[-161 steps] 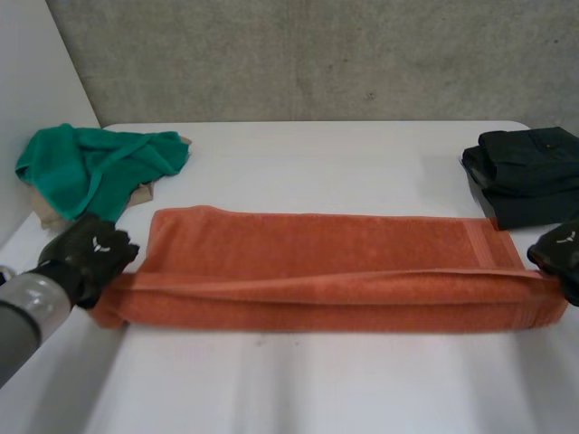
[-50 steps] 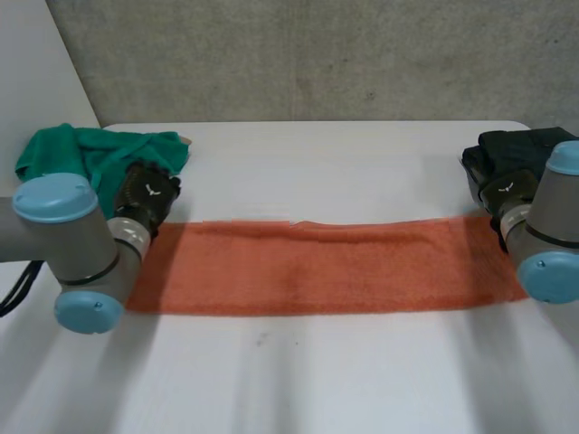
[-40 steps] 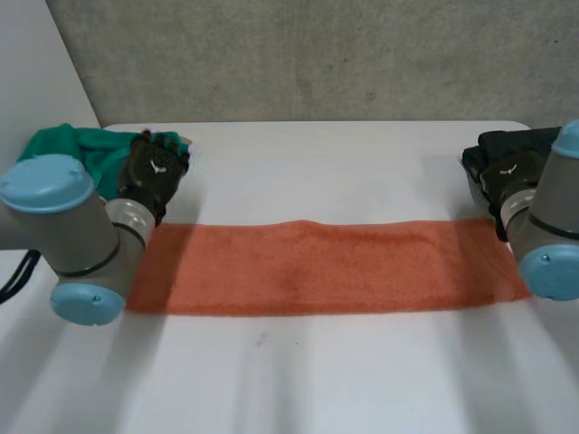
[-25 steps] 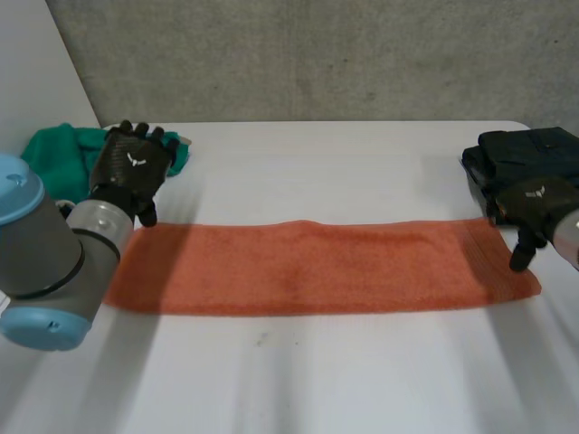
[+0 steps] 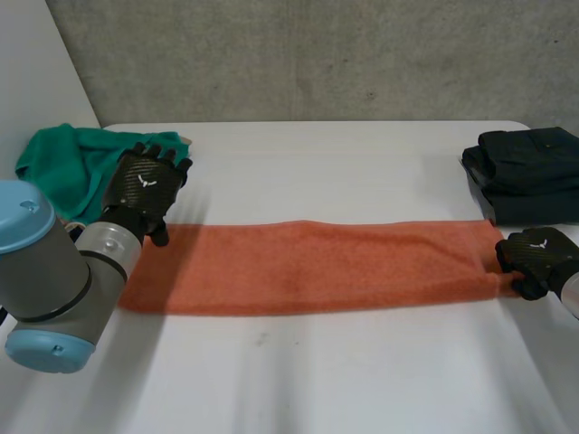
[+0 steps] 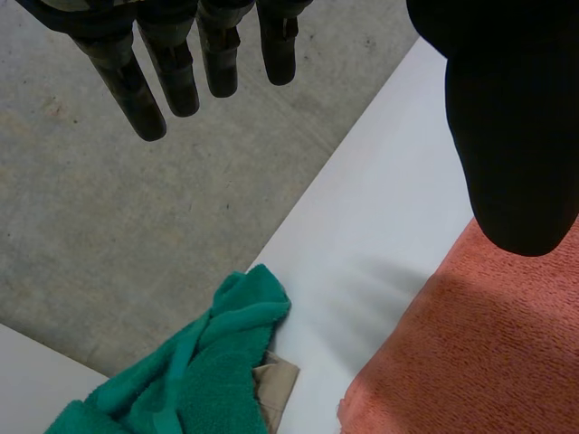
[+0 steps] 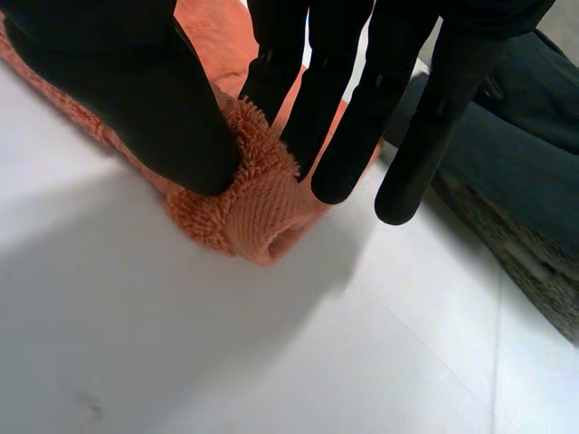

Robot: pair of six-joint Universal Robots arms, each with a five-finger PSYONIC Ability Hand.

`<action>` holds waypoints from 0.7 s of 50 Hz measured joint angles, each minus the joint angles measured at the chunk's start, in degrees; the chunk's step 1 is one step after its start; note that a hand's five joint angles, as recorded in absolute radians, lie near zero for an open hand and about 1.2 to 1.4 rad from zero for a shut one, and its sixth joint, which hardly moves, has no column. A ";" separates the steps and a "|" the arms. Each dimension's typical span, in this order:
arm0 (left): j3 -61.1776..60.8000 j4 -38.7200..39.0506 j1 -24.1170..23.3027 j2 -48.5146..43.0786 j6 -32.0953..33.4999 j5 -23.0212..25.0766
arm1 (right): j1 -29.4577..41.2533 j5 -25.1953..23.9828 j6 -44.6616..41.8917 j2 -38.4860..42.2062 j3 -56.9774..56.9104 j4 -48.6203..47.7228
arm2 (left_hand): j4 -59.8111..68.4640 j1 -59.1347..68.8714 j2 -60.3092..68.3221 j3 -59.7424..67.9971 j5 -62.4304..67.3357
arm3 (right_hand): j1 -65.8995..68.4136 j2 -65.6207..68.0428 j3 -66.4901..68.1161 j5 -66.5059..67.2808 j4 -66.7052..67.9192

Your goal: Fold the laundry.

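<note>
An orange towel [image 5: 317, 267], folded into a long narrow strip, lies across the middle of the white table [image 5: 317, 380]. My right hand [image 5: 534, 259] is at the strip's right end; in the right wrist view its thumb and fingers [image 7: 344, 127] pinch a bunched corner of the orange towel [image 7: 258, 203]. My left hand [image 5: 145, 185] hovers over the strip's left end with straight, spread fingers [image 6: 172, 68] that hold nothing; the left end of the orange towel [image 6: 488, 362] lies below its thumb.
A crumpled green cloth [image 5: 86, 163] lies at the table's back left, over a beige cloth [image 6: 276, 393]. A stack of folded dark garments [image 5: 529, 172] sits at the back right, close behind my right hand.
My right hand came down onto the towel's right end and closed on its corner. My left hand let go of the left end, lifted with straight fingers and now hangs well above it.
</note>
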 measured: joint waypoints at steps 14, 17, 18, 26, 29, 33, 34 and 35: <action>-1.57 -0.08 0.55 3.69 0.05 0.02 | -8.62 9.38 -10.60 -6.38 -3.43 -0.63 | 0.00 0.00 0.00 0.00 0.00 | 0.00 0.00 0.21 0.32 0.35; -1.68 -0.08 0.82 4.57 0.03 0.00 | -6.88 10.53 -12.38 -7.35 -4.91 -0.88 | 0.00 0.00 0.00 0.00 0.00 | 0.00 0.00 0.26 0.61 0.37; -1.69 -0.08 0.91 4.89 0.01 0.00 | -4.21 10.79 -12.52 -7.91 -5.84 -1.28 | 0.00 0.00 0.00 0.00 0.00 | 0.00 0.01 0.37 0.66 0.43; -1.79 -0.14 1.24 6.97 -0.06 -0.15 | 19.58 10.56 -9.23 -9.59 -10.10 -7.62 | 0.00 0.00 0.00 0.00 0.00 | 0.00 0.01 0.59 0.77 0.45; -2.02 -0.16 1.24 7.66 -0.18 -0.17 | 31.64 8.12 -8.33 -7.94 -11.41 -11.42 | 0.00 0.00 0.00 0.00 0.00 | 0.00 0.01 0.59 0.97 0.46; -2.59 -0.17 1.18 8.16 -0.70 -0.16 | 44.08 3.65 -8.34 -2.37 -13.46 -14.31 | 0.00 0.00 0.00 0.00 0.00 | 0.00 0.01 0.59 1.04 0.46; -2.76 -0.16 1.15 8.23 -0.91 -0.14 | 46.83 2.51 -8.49 -0.49 -14.22 -14.67 | 0.00 0.00 0.00 0.00 0.00 | 0.00 0.01 0.59 1.05 0.46; -2.85 -0.17 1.13 8.25 -1.05 -0.12 | 48.69 1.82 -8.65 0.94 -14.82 -14.75 | 0.00 0.00 0.00 0.00 0.00 | 0.00 0.01 0.59 1.05 0.46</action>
